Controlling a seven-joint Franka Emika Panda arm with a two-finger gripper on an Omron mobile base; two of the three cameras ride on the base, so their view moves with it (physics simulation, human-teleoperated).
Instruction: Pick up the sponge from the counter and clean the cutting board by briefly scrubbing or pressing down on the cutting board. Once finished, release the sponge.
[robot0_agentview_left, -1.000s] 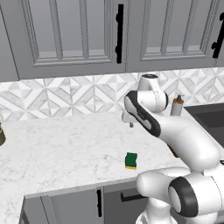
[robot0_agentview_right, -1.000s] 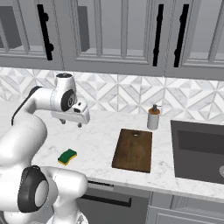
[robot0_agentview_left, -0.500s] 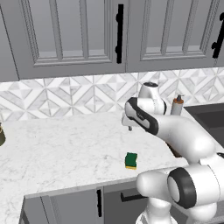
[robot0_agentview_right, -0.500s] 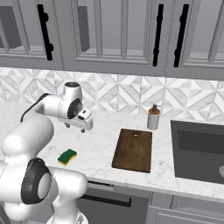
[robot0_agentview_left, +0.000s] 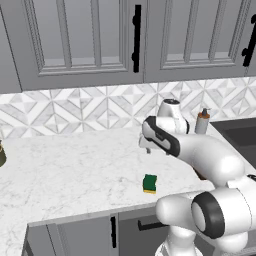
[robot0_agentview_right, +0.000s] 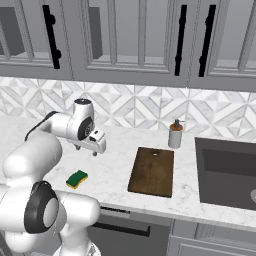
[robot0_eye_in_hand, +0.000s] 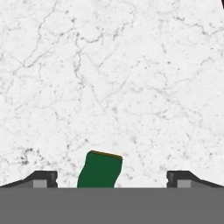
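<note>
Arm: white Franka, bent sharply at the elbow, forearm reaching forward and low over the work surface | Wrist: turned down, hand pointing downward | Gripper (robot0_eye_in_hand: 112, 178): fingers (robot0_eye_in_hand: 43, 177) stood wide apart in the hand view, nothing between them | In the base views: gripper (robot0_agentview_left: 145, 148) (robot0_agentview_right: 95, 149) small, spread probably open.

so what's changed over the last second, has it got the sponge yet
Not yet. The arm has lowered and its gripper has come down toward the counter, closing on the sponge without touching it. The hand view shows the fingers spread wide and empty, with the sponge between them at the bottom. The sponge, cutting board and soap bottle stayed put.
</note>
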